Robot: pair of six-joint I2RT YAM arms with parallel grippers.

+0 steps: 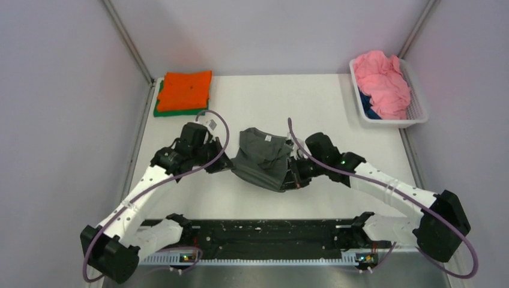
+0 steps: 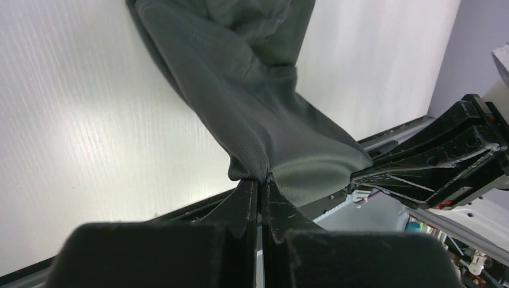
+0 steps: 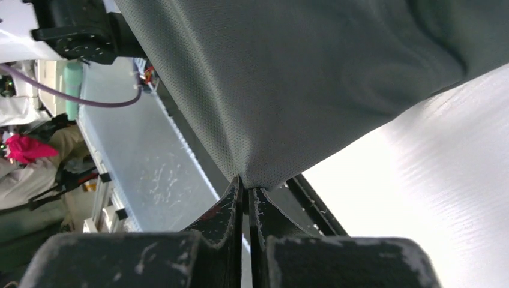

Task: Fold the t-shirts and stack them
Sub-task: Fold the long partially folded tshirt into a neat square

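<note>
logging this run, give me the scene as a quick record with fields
held item: dark grey t-shirt, bunched, spanning between both grippers
left gripper: shut on one edge of it
right gripper: shut on the opposite edge
stack: folded orange t-shirt on green t-shirt, far left corner of table
basket: white, far right, holds crumpled pink t-shirt over blue t-shirt
</note>
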